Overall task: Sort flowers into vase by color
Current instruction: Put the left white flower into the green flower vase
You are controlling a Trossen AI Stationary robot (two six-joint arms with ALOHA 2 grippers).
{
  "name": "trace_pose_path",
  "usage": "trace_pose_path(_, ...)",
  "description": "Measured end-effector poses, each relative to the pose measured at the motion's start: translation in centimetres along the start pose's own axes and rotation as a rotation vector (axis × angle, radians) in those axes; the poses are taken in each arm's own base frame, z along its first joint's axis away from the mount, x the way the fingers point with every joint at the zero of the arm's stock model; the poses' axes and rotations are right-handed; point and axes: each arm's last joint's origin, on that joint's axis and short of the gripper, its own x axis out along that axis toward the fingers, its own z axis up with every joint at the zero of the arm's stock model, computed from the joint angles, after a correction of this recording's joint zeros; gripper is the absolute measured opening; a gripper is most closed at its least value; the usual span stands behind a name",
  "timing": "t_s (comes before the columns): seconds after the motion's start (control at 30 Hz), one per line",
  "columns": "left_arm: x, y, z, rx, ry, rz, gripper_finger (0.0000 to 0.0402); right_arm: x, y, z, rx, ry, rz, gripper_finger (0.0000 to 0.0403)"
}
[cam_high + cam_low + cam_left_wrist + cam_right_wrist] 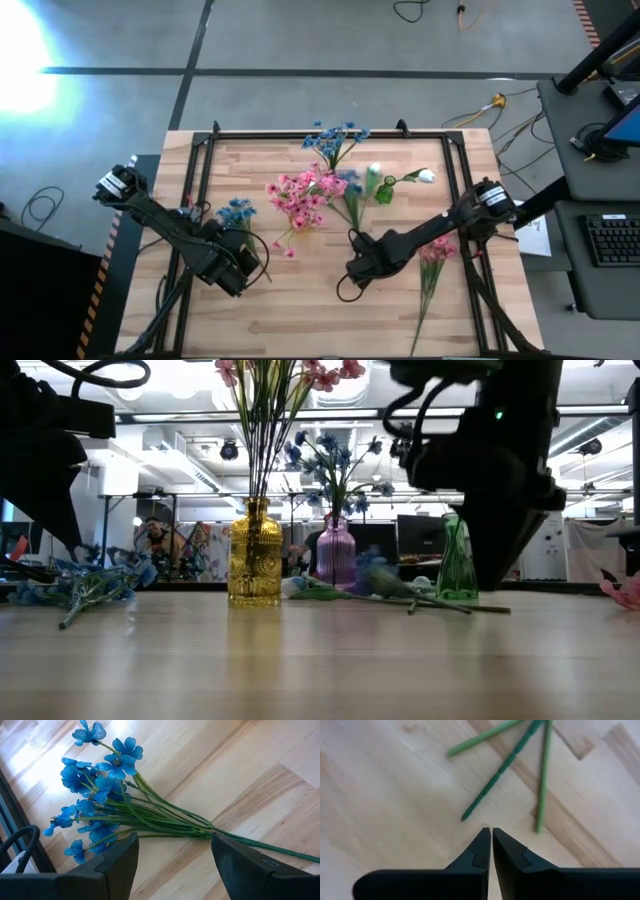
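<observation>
- My right gripper [491,836] hangs low over bare counter [300,300] near its middle; fingers pressed together, nothing between them.
- Three green stem ends [500,767] lie just ahead of those fingers, apart from them. Wrist view cuts off their blossoms; from above the dark one seems to belong to the blue spray [350,190] lying by the vases, the two lighter ones to white flowers beside it.
- My left gripper [172,852] hovers over the counter's left side, fingers spread above a blue bunch [95,785].
- Pink blossoms [300,195] stand in the yellow vase [254,552]; low view crops their tops.
- Blue blossoms [330,460] stand in the purple vase [335,555].
- Green vase [457,560] is partly hidden behind my right arm; from above, a white bud [426,176] leans out of it.
- Pink spray [433,262] lies on the counter under my right arm, partly covered.
</observation>
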Motion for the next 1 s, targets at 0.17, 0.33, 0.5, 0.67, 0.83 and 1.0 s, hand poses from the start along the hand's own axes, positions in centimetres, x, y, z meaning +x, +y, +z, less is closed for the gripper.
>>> trace_pose_path(0.17, 0.0, 0.0, 0.0, 0.000, 0.000, 0.000, 0.0235, -2.1, -0.8, -0.1, 0.019, 0.003, 0.025, 0.0013)
trace_pose_path(0.33, 0.0, 0.0, 0.0, 0.000, 0.000, -0.001, 0.0235, -3.7, -1.3, 0.0, 0.028, -0.015, 0.067, 0.0013)
trace_pose_path(0.5, 0.0, 0.0, 0.0, -0.001, -0.002, -0.002, 0.0235, -5.0, -1.8, 0.3, 0.043, -0.034, 0.107, 0.0013)
trace_pose_path(0.67, 0.0, 0.0, 0.0, -0.002, -0.007, -0.004, 0.0235, -5.7, -2.2, 0.6, 0.043, -0.070, 0.115, 0.0030)
trace_pose_path(0.83, 0.0, 0.0, 0.0, -0.003, -0.008, -0.004, 0.0235, -5.8, -2.2, 0.7, -0.003, -0.120, 0.092, 0.0101)
trace_pose_path(1.0, 0.0, -0.1, 0.0, -0.003, -0.009, -0.004, 0.0235, -4.6, -2.3, 0.5, -0.149, -0.126, 0.049, 0.0160)
